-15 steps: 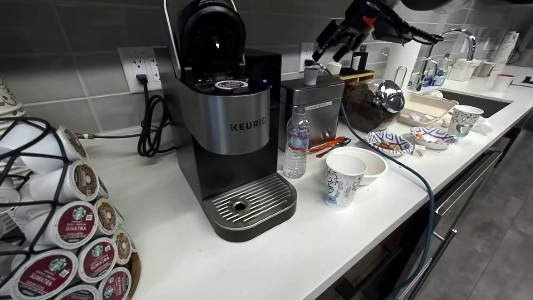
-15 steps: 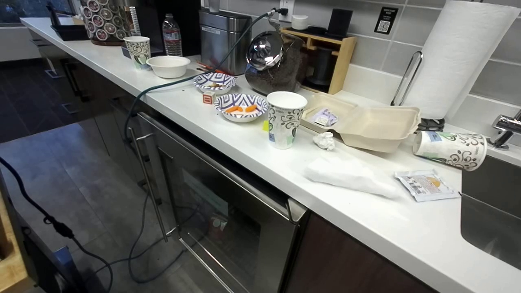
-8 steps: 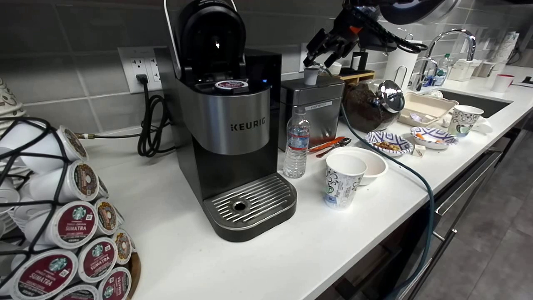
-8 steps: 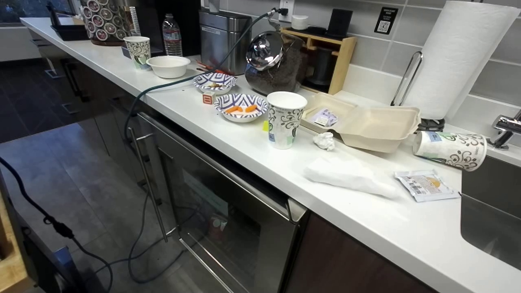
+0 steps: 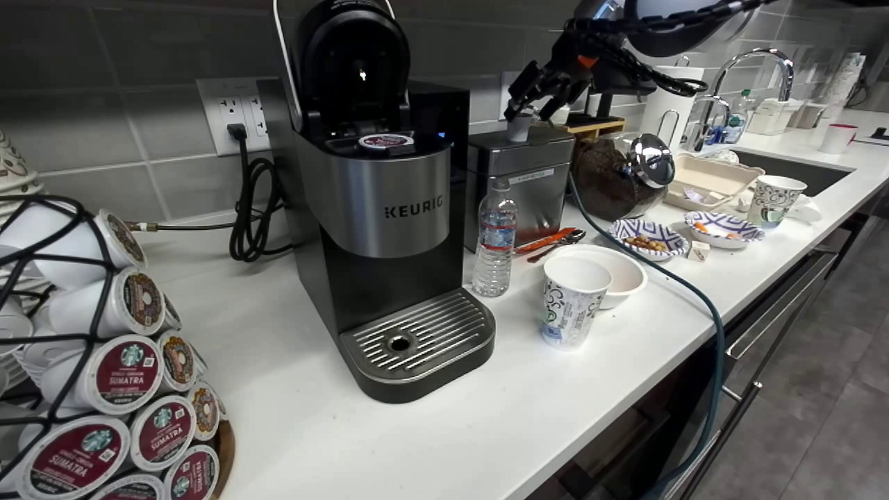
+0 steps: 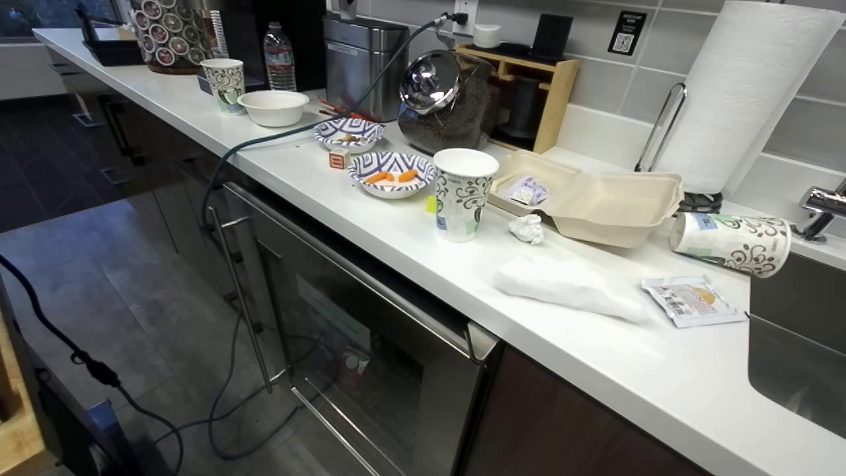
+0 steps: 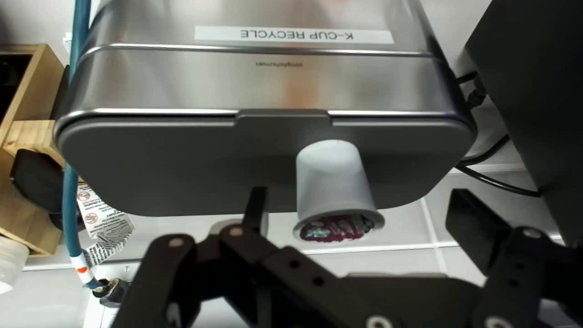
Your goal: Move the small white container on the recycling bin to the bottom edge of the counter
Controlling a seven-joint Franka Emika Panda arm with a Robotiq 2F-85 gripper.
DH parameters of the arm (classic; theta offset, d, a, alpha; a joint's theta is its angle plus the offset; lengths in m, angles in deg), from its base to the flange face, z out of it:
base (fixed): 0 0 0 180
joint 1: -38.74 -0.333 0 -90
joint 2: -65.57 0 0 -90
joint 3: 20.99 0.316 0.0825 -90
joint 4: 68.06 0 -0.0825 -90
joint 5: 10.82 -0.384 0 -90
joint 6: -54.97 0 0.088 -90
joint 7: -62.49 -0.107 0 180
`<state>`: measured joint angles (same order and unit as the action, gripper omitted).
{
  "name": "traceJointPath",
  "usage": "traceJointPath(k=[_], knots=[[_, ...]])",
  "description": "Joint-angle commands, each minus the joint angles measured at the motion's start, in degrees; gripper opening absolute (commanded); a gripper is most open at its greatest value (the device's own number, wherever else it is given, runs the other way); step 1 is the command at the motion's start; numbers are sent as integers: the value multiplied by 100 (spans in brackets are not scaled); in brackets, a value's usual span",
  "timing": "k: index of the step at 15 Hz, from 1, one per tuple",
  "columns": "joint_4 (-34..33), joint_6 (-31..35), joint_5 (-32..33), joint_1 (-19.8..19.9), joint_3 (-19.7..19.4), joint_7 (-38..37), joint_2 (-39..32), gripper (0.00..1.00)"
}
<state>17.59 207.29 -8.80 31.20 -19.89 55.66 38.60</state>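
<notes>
The small white container is a coffee pod (image 7: 330, 182) with a maroon foil lid. It stands lid up on the dark lid of the steel recycling bin (image 7: 268, 86), labelled K-CUP RECYCLE. Pod (image 5: 518, 130) and bin (image 5: 521, 187) also show in an exterior view. My gripper (image 5: 529, 112) is over the bin, its fingertips at about the pod's rim height. In the wrist view the gripper (image 7: 359, 198) is open, with the pod between its fingers and apart from both, nearer the left one. The white counter (image 5: 430, 444) has dark cabinet fronts below its edge.
A Keurig machine (image 5: 389, 201) stands beside the bin. A water bottle (image 5: 495, 243), paper cup (image 5: 571, 305) and white bowl (image 5: 628, 274) stand before it. A blue-green cable (image 5: 667, 271) crosses the counter. A glass jar (image 5: 611, 177) is on the bin's other side.
My gripper has moved down and left in an exterior view, from above the pod to about its top. The pod stays on the bin. The counter things have not moved.
</notes>
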Motion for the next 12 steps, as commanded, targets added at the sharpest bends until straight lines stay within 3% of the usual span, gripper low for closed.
traceJointPath(k=[1,3,5,9,11,12], knots=[[-241,143,202,-185,-221,-407,-219,100],[-293,236,207,-236,-268,-494,-261,100],[-372,217,267,-320,-369,-648,-300,74],[-379,-46,498,-448,-619,-937,-286,42],[-368,-96,603,-487,-714,-1041,-290,28],[-377,-137,643,-500,-739,-1085,-283,27]])
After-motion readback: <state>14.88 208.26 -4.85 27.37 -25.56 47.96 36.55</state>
